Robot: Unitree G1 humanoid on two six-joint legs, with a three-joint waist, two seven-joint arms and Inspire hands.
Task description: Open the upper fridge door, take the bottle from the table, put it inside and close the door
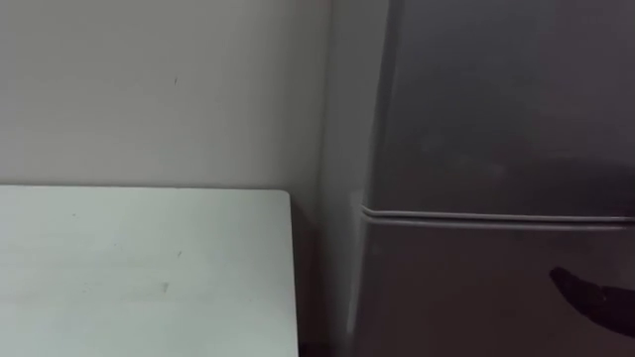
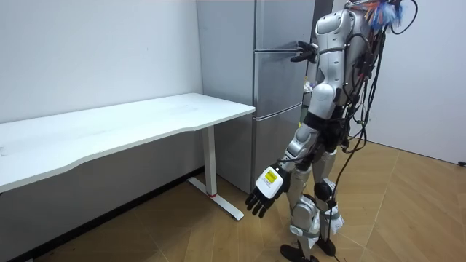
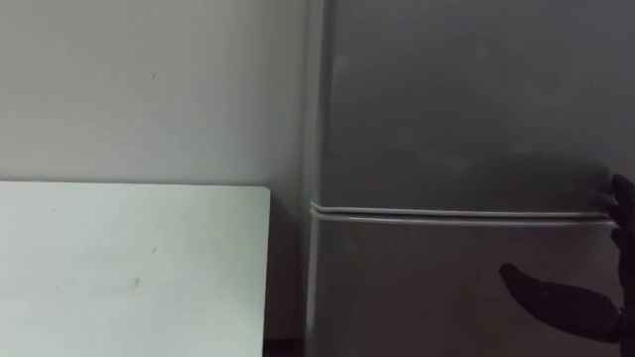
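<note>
— Right hand (image 3: 571,302) is nearest from the head's eye view: a dark shape low at the right, in front of the lower door (image 3: 417,297) of the fridge (image 3: 327,149).
— Its fingers?
— Spread apart. The thumb points left and the fingertips reach up by the seam (image 3: 446,213) between the doors. They are open and hold nothing.
— And the doors?
— Both shut. The upper door (image 3: 466,99) is plain grey, with the thin pale seam under it. Left of the fridge is a wall (image 3: 149,89), and below that the corner of a white table (image 3: 129,268), just beside the fridge with a dark gap between.
— From the room view?
— The robot stands upright on the wood floor (image 2: 182,233), close to the fridge and facing it. Its right arm is raised, with the hand at the seam on the fridge's front. Whether it touches, I cannot tell. Left hand (image 2: 263,195) hangs low by the thigh, fingers loose and apart, empty.
— The table?
— Long and white, along the wall on the room view's left, its end next to the fridge.
— The bottle?
— Where it is, I cannot tell.
</note>
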